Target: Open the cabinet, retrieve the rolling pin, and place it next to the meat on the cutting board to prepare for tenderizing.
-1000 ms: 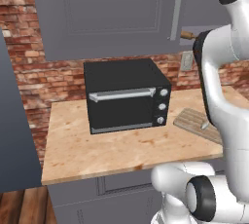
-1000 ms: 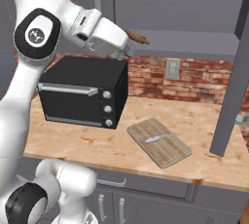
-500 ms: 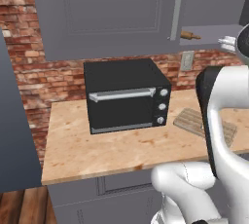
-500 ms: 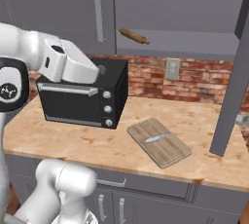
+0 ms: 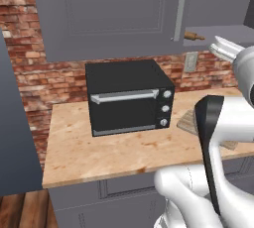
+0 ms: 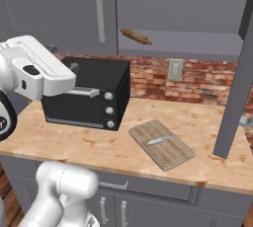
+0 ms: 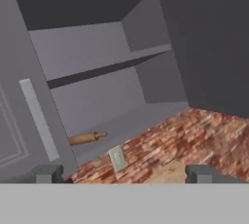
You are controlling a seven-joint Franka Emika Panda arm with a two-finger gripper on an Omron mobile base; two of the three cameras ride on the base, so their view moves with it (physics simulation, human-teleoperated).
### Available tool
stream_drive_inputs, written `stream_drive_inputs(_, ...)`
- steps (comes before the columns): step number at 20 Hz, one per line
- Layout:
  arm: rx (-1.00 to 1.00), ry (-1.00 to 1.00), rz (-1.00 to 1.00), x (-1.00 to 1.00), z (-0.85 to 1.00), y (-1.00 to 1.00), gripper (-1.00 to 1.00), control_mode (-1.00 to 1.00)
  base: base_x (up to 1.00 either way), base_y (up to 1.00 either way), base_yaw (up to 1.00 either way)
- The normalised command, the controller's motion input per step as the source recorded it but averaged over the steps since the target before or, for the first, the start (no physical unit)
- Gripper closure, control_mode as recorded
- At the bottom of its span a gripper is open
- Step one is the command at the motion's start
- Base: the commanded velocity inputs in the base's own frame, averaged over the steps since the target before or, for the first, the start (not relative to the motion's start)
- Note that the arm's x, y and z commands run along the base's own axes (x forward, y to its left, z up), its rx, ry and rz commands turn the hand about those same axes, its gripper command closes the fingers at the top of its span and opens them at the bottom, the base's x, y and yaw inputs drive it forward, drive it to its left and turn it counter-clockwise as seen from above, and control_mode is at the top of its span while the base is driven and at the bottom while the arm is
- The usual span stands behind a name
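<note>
The cabinet (image 6: 59, 9) has its left door shut, and its right door (image 6: 237, 83) swung wide open. The rolling pin (image 6: 136, 36) lies on the bottom shelf just right of the shut door's bar handle (image 6: 100, 11); it also appears as rolling pin (image 5: 194, 36) and rolling pin (image 7: 86, 138). The cutting board (image 6: 161, 144) lies on the counter right of the oven, with a small pale piece of meat (image 6: 159, 140) on it. My gripper (image 7: 124, 174) is open and empty. It sits below the cabinet, well short of the shelf, and looks up into it.
A black toaster oven (image 6: 86, 95) stands on the light wood counter (image 5: 114, 155), left of the board. Behind is a brick wall with a wall outlet (image 6: 174, 69). The open door hangs over the counter's right end. My white arm (image 5: 223, 138) covers part of the board in the left base view.
My arm has drawn back from the cabinet opening, and the hand now points up toward it. The rolling pin has stayed on its shelf.
</note>
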Motion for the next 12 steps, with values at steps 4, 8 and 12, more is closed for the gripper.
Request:
stream_drive_inputs(4, 0.00, -0.07, 0.20, 0.06, 0.00, 0.39, -1.00, -1.00, 0.00, 0.00, 0.00)
stream_drive_inputs(8, -0.02, 0.04, 0.00, 0.36, -0.01, 0.18, -1.00, -1.00, 0.00, 0.00, 0.00)
stream_drive_inputs(12, -0.02, 0.01, -0.01, 0.37, 0.00, 0.19, -1.00, -1.00, 0.00, 0.00, 0.00)
